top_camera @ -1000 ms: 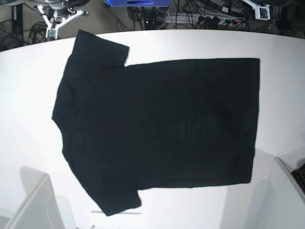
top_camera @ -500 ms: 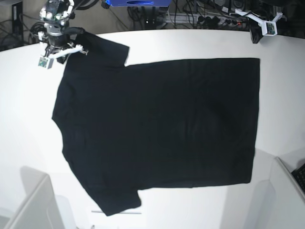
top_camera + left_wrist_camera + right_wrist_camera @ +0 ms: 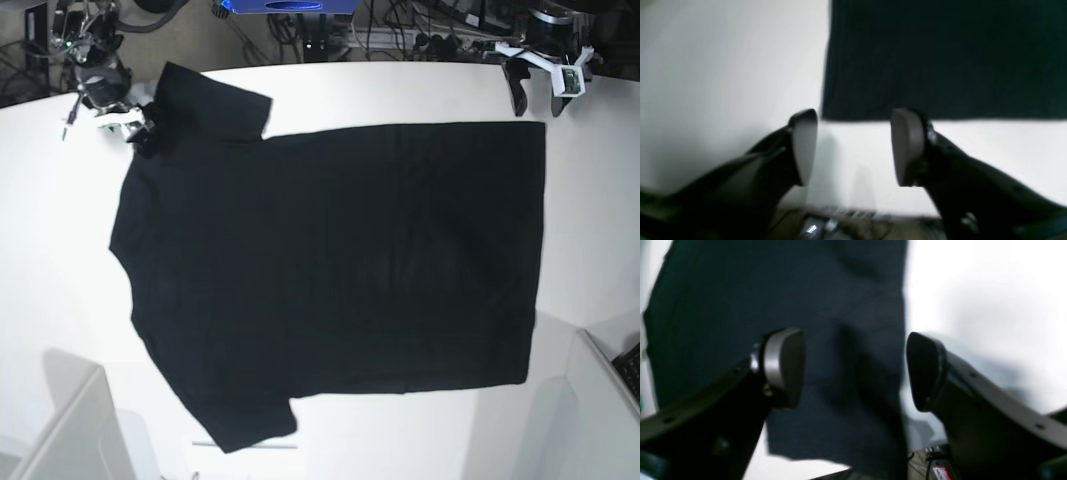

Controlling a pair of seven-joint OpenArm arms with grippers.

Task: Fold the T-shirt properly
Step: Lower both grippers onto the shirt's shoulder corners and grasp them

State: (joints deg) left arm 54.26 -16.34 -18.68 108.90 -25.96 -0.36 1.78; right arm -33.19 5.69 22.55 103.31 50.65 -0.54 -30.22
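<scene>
at the upper left of the base view, the right hand (image 3: 140,128) hovers at the edge of the upper sleeve of the large plain black cloth t-shirt (image 3: 340,270), its fingers spread wide and gripping nothing; in its wrist view the sleeve fills the gap between them. the shirt lies flat across the middle of the white surface (image 3: 50,250), sleeves to the left, hem to the right. at the upper right, the left hand (image 3: 540,92) hangs wide apart and empty just beyond the hem's top corner.
</scene>
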